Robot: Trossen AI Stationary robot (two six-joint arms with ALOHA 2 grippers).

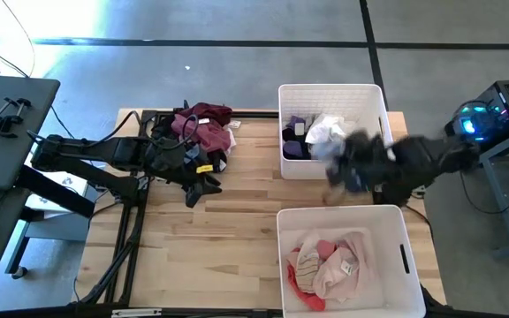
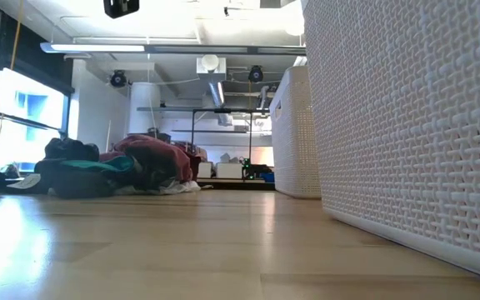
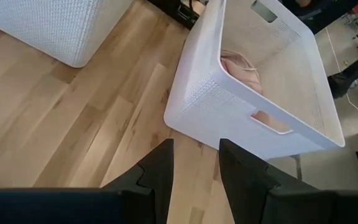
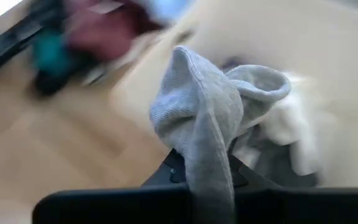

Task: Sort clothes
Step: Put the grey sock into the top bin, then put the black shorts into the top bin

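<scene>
High view: my right end effector (image 1: 353, 168) hangs at the near edge of the far bin (image 1: 374, 97), clenched on a grey garment (image 4: 207, 118) that drapes over its fingers in the right wrist view. I see white and purple clothes in that bin, pink ones (image 1: 330, 265) in the near bin (image 1: 396, 234). My left end effector (image 1: 203, 187) hovers over the table (image 1: 237, 247) beside the pile (image 1: 197, 132), fingers parted, holding nothing.
</scene>
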